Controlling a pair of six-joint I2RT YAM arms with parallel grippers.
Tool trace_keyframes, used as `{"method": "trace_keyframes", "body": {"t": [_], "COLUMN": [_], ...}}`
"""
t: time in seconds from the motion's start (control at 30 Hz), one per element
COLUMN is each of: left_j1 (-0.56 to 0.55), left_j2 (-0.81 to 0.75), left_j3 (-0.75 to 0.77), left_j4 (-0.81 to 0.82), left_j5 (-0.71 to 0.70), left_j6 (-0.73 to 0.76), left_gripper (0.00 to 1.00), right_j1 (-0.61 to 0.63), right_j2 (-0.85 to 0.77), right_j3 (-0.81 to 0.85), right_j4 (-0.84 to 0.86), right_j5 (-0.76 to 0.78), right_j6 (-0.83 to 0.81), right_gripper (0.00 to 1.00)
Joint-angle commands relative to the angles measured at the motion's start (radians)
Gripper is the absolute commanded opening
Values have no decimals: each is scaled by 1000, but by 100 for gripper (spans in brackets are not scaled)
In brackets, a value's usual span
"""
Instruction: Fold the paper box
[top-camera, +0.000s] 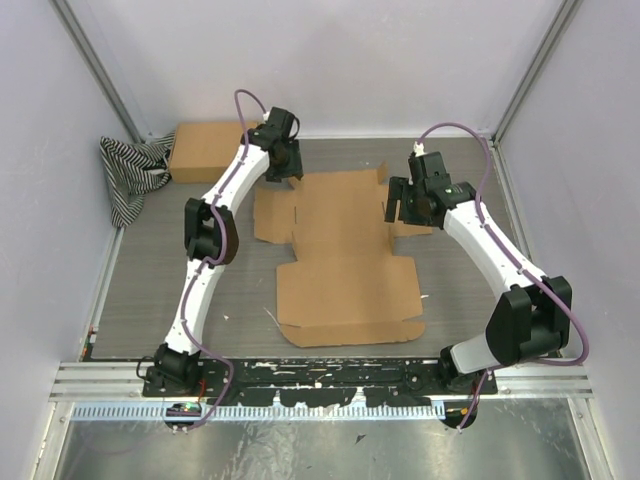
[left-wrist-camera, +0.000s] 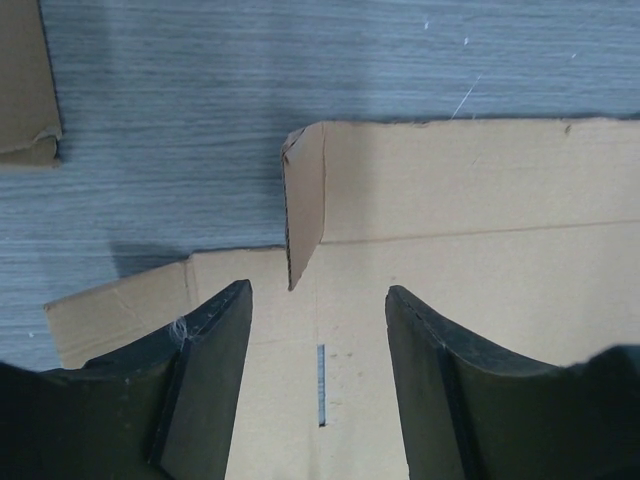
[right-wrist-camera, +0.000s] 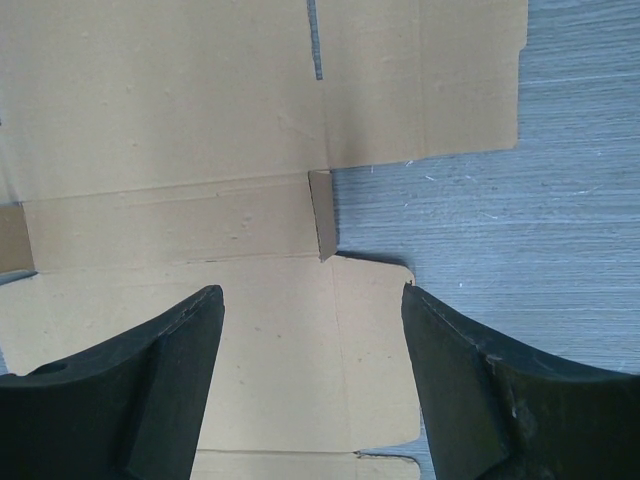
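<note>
Closest to me, the two arm bases sit on the mounting rail (top-camera: 320, 372) at the near edge of the grey wood-grain table (top-camera: 160, 290). Just beyond it the paper box (top-camera: 345, 260) lies unfolded in the middle of the table, a flat brown die-cut sheet with its wide near panel towards the rail and its narrower flaps spreading left and right further back. The right gripper (top-camera: 397, 205) hangs over the sheet's right edge, about level with the side flaps. On my right wrist view its jaws stand well apart with nothing between them (right-wrist-camera: 312, 293), looking down on the cardboard where a small tab (right-wrist-camera: 322, 215) stands up from the crease beside bare table, with a narrow slit (right-wrist-camera: 315, 40) further along the panel. The left gripper (top-camera: 283, 172) is a little further back, over the sheet's far left corner. Its jaws are likewise spread wide and hold nothing (left-wrist-camera: 318, 295); between them I see a short slit (left-wrist-camera: 320, 385) cut in the flat panel, and just past the fingertips a small flap (left-wrist-camera: 303, 205) is raised upright at the corner. At the far left, against the back wall, a second cardboard box (top-camera: 208, 150) sits closed and box-shaped, with a striped cloth (top-camera: 130, 175) bunched just beside it.
</note>
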Motion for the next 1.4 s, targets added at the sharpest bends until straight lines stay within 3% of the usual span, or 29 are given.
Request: {"method": "trace_keyframes", "body": {"t": [0.0, 0.1, 0.23, 0.3, 0.4, 0.6, 1.0, 1.37], "left_j1": [4, 4, 4, 4, 3, -4, -55, -188], "left_j2": [40, 70, 102, 123, 113, -66, -543, -838], "left_j3": [28, 48, 54, 76, 67, -132, -732, -1333], "left_j4": [80, 91, 134, 130, 131, 290, 807, 1537], "left_j5": [0, -12, -14, -24, -34, -76, -139, -244], "left_j6": [-21, -23, -34, -39, -45, 9, 208, 498], "left_gripper": [61, 59, 49, 34, 1, 0, 0, 0], "right_j1": [-6, -8, -8, -8, -8, -10, -32, -36], "right_j2": [-45, -49, -61, -65, -70, -38, 53, 1], "right_j3": [-8, -16, -31, -36, -41, 6, 275, 397], "right_j4": [36, 43, 56, 58, 58, 24, -89, -149], "right_j5": [-11, -20, -26, -21, -13, 20, 31, 51], "right_j6": [-8, 0, 6, 10, 15, 11, -44, -75], "right_gripper": [77, 77, 77, 77, 77, 77, 77, 77]}}
